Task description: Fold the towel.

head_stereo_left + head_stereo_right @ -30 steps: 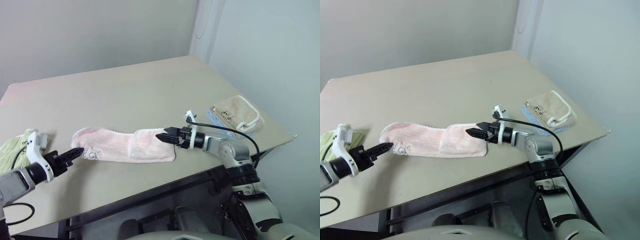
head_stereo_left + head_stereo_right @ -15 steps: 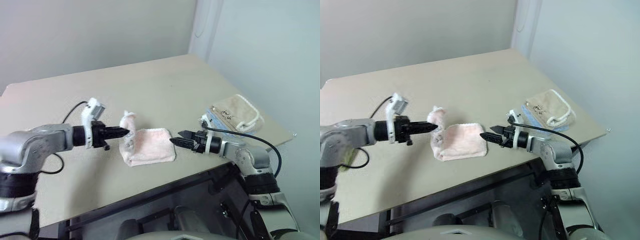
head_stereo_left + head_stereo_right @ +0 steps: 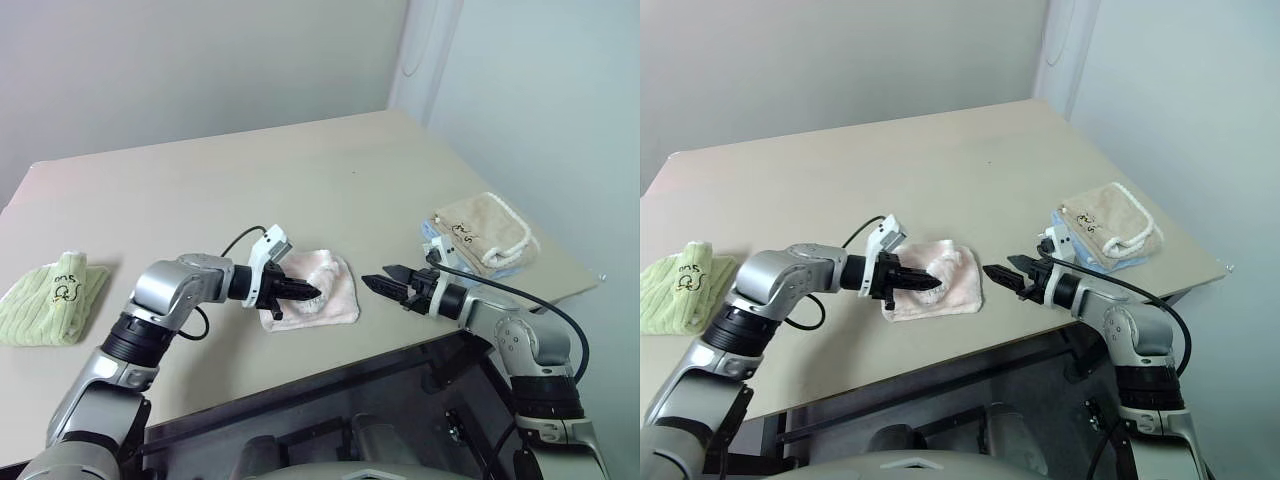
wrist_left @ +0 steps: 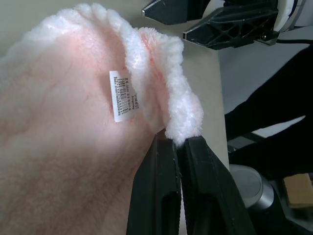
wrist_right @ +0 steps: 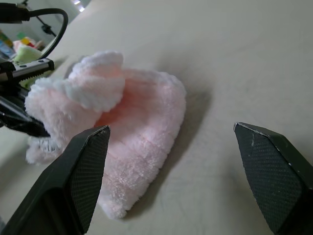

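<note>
The pale pink towel [image 3: 325,287] lies bunched in a small folded heap near the table's front edge. My left gripper [image 3: 308,293] reaches in from the left and is shut on the towel's white-edged rim [image 4: 183,115], holding that end over the rest of the cloth. A small white label [image 4: 122,95] shows on the pink pile. My right gripper [image 3: 386,283] hovers just right of the towel [image 5: 139,122], apart from it, its fingers [image 5: 85,169] spread wide with nothing between them.
A green folded towel [image 3: 55,297] lies at the table's left edge. A beige folded towel [image 3: 482,228] rests on a blue cloth at the right corner. The table's front edge [image 3: 300,375] runs close below both grippers.
My left gripper has carried the towel's left end rightward over the rest, turning the long strip into a short heap. My right gripper has drawn back to the right, off the cloth.
</note>
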Controlling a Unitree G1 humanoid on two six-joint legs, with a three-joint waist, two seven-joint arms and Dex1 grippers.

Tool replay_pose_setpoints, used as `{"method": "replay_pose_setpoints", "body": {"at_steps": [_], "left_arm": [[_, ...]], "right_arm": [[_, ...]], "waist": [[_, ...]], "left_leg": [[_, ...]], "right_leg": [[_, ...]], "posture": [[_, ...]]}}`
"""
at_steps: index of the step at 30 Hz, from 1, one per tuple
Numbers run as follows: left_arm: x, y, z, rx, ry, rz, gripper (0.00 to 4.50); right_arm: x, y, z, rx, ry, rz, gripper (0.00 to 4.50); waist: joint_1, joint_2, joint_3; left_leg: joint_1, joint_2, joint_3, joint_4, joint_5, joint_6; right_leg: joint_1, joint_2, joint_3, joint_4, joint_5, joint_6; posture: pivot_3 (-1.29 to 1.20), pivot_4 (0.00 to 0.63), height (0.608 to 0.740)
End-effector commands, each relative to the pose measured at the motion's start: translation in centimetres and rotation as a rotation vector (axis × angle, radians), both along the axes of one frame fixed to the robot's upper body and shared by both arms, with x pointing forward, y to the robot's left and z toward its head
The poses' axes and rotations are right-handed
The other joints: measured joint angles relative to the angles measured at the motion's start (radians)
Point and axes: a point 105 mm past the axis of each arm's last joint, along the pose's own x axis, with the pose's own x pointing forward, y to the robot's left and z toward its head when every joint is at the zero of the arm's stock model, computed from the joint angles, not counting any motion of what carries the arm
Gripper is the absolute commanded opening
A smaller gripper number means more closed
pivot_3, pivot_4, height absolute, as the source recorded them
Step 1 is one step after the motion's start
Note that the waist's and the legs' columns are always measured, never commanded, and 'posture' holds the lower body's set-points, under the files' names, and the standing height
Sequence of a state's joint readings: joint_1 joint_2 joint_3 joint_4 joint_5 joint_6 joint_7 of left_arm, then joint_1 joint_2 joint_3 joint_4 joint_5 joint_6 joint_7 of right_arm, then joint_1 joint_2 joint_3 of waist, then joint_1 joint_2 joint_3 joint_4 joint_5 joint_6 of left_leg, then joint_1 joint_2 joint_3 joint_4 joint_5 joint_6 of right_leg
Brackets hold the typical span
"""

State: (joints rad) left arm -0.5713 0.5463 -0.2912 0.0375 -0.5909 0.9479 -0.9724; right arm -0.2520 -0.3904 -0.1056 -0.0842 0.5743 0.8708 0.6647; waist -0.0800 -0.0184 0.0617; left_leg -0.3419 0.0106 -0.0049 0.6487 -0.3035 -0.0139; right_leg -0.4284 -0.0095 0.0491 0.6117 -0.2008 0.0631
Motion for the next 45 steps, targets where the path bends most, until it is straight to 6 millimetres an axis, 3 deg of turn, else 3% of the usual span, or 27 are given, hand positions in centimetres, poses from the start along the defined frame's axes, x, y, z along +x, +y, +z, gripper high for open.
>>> {"method": "replay_pose_setpoints", "body": {"at_steps": [1,6,7,10,16,22,23,24,28,31,34,39,45], "left_arm": [[0.2,-0.9,0.9,-0.008,-0.072,-0.047,0.03],[0.5,-1.6,0.4,-0.023,-0.068,-0.04,0.03],[0.4,-1.7,0.4,-0.028,-0.067,-0.05,0.53],[0.3,-1.9,0.7,-0.051,-0.084,-0.05,1.45],[-0.3,-1.8,2.8,-0.127,-0.206,-0.084,3.58],[1.0,-0.4,6.2,-0.175,-0.345,-0.022,3.58],[1.2,-0.1,6.4,-0.174,-0.359,-0.017,3.62],[1.5,0.5,6.9,-0.181,-0.382,0.008,3.62],[2.4,3.4,8.4,-0.162,-0.535,0.09,2.4],[2.9,5.6,8.2,-0.042,-0.653,0.109,1.25],[3.4,7.1,7.1,0.088,-0.737,0.106,0.17],[4.0,5.7,5.8,0.079,-0.76,0.072,0.03],[2.3,2.9,3.9,0.036,-0.712,-0.081,0.03]], "right_arm": [[0.1,-0.1,1.4,0.01,-0.052,-0.009,4.24],[0.2,-0.5,1.5,-0.003,-0.056,-0.03,4.24],[0.2,-0.5,1.5,-0.004,-0.055,-0.032,4.24],[0.2,-0.5,1.5,-0.003,-0.056,-0.03,4.24],[0.7,-0.9,1.5,-0.006,-0.059,-0.052,4.24],[1.4,-1.6,2.5,0.025,-0.082,-0.071,4.24],[1.3,-1.6,2.8,0.034,-0.088,-0.065,3.87],[1.2,-1.6,4.0,0.082,-0.125,-0.05,3.71],[0.9,-1.1,8.1,0.173,-0.229,0.009,2.31],[0.8,0.6,9.9,0.161,-0.271,0.106,1.16],[1.1,3.0,10.4,0.102,-0.284,0.217,0.06],[3.4,6.5,8.7,-0.076,-0.227,0.32,0.0],[4.6,8.4,5.6,-0.157,-0.104,0.407,0.0]], "waist": [[0.006,0.0,0.0],[0.012,0.0,0.0],[0.012,0.0,0.0],[0.012,0.0,0.0],[0.011,0.0,0.0],[0.011,0.0,0.0],[0.011,0.0,0.0],[0.011,0.0,0.0],[0.009,0.001,0.0],[0.011,0.001,0.0],[0.01,0.001,0.0],[0.014,0.001,0.0],[0.012,0.0,0.0]], "left_leg": [[0.0,0.0,0.0,0.0,0.0,0.0],[0.0,0.0,0.0,0.001,0.0,0.0],[-0.001,0.0,0.0,0.001,0.0,0.0],[0.0,0.0,0.0,0.001,0.0,0.0],[0.0,0.0,0.0,0.001,0.0,0.0],[0.0,0.0,0.0,0.001,0.0,0.0],[0.0,0.0,0.0,0.001,0.0,0.0],[0.0,0.0,0.0,0.001,0.0,0.0],[0.0,0.0,0.0,0.001,0.0,0.0],[0.001,0.0,0.0,0.001,0.0,0.0],[0.002,0.0,0.001,0.001,0.0,0.0],[0.001,0.0,0.0,0.002,0.0,0.0],[-0.002,-0.001,0.0,0.002,0.0,0.0]], "right_leg": [[0.0,0.0,0.0,0.0,0.0,0.0],[0.0,0.0,0.0,0.0,0.0,0.0],[0.0,0.0,0.0,0.0,0.0,0.0],[0.0,0.0,0.0,0.0,0.0,0.0],[0.0,0.0,0.0,0.001,0.0,0.0],[0.001,0.0,0.0,0.001,0.0,0.0],[0.001,0.0,0.0,0.001,0.0,0.0],[0.001,0.0,0.0,0.001,0.0,0.0],[0.001,0.0,0.0,0.001,0.0,0.0],[0.001,0.0,0.0,0.002,0.0,0.0],[0.001,0.0,0.001,0.002,0.0,0.0],[0.002,0.0,0.0,0.002,0.0,0.0],[0.0,-0.001,0.001,0.001,0.002,0.0]], "posture": [[0.0,0.0,0.74],[0.0,0.0,0.74],[0.0,0.0,0.74],[0.0,0.0,0.74],[0.0,0.0,0.74],[0.0,0.0,0.74],[0.0,0.0,0.74],[0.0,0.0,0.74],[0.0,0.0,0.74],[0.0,0.0,0.74],[0.0,0.0,0.74],[0.0,0.0,0.74],[0.0,0.0,0.74]]}}
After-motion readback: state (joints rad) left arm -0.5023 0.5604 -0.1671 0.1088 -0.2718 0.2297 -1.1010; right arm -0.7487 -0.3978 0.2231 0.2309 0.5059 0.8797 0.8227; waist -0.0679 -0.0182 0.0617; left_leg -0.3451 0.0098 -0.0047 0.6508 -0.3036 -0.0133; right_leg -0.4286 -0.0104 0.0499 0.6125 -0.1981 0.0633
